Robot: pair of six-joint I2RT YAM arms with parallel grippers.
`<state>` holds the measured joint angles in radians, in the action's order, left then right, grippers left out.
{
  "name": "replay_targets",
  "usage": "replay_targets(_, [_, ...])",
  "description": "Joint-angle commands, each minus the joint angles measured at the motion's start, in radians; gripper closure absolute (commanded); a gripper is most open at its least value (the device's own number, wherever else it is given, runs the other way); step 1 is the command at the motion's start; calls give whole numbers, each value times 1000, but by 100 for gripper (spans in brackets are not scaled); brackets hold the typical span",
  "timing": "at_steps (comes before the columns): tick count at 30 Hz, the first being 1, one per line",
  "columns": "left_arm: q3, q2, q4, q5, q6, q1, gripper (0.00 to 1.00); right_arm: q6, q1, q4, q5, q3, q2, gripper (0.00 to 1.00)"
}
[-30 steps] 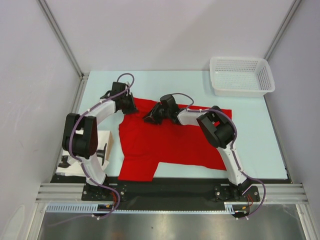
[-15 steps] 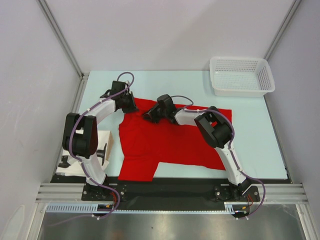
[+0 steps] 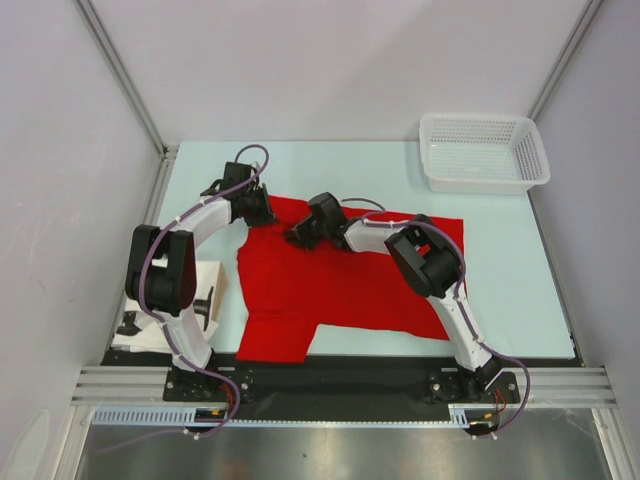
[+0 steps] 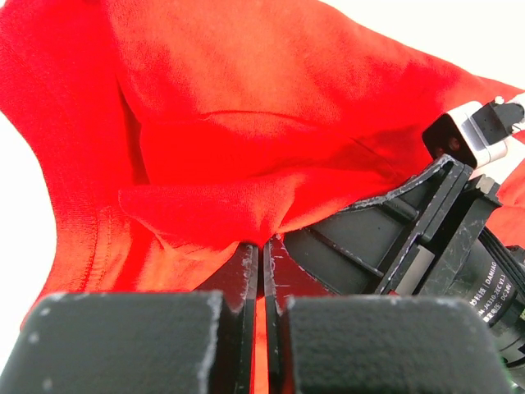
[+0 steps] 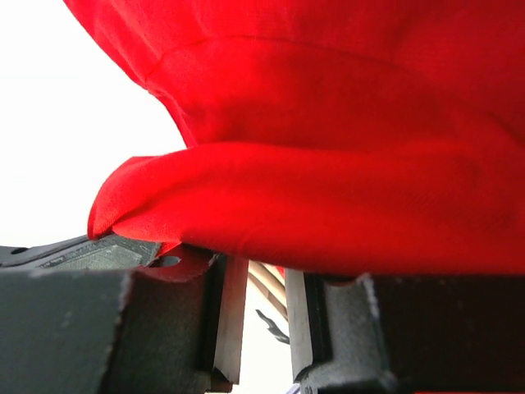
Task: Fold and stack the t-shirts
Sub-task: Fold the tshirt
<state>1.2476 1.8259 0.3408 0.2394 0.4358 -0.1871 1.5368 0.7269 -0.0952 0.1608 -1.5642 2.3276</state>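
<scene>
One bright red t-shirt (image 3: 345, 285) lies spread over the middle of the table, with a sleeve toward the near edge. My left gripper (image 3: 262, 214) is at its far left corner. In the left wrist view the jaws (image 4: 264, 245) are shut, with a pinch of the t-shirt (image 4: 246, 123) between the tips. My right gripper (image 3: 300, 236) is close by at the shirt's far edge. In the right wrist view its fingers (image 5: 232, 312) stand slightly apart and the table shows through the gap. A fold of the t-shirt (image 5: 344, 164) lies across the tips and hides them.
A white mesh basket (image 3: 484, 152) stands at the far right corner of the pale table (image 3: 510, 280). A white box (image 3: 208, 290) sits on the table's near left corner beside the left arm. The two grippers are only a hand's width apart.
The right gripper has slid a little to the left along the shirt's far edge, toward the left gripper. The left gripper and the rest of the shirt have stayed put.
</scene>
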Motion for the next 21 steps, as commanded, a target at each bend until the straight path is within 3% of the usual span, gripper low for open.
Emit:
replay_targets(1, [13,-11,-23,8,-9,9,100,26,-4,11,-69,-25,18,75])
replay_targets(8, [0,-19,-20,9,-19,9,100,75,-14,6,-60,-49,39,76])
replay_targets(13, [-2,-19,-23,8,-20,11,100,71,-9,14,-37,-62,47,88])
replay_targets(15, [0,-20,-20,8,-25,9,100,65,-9,14,-4,-63,42,98])
replay_targets(21, [19,-27,30,-23,-58,9,100,-113,-44,210,120,-48,-79,100])
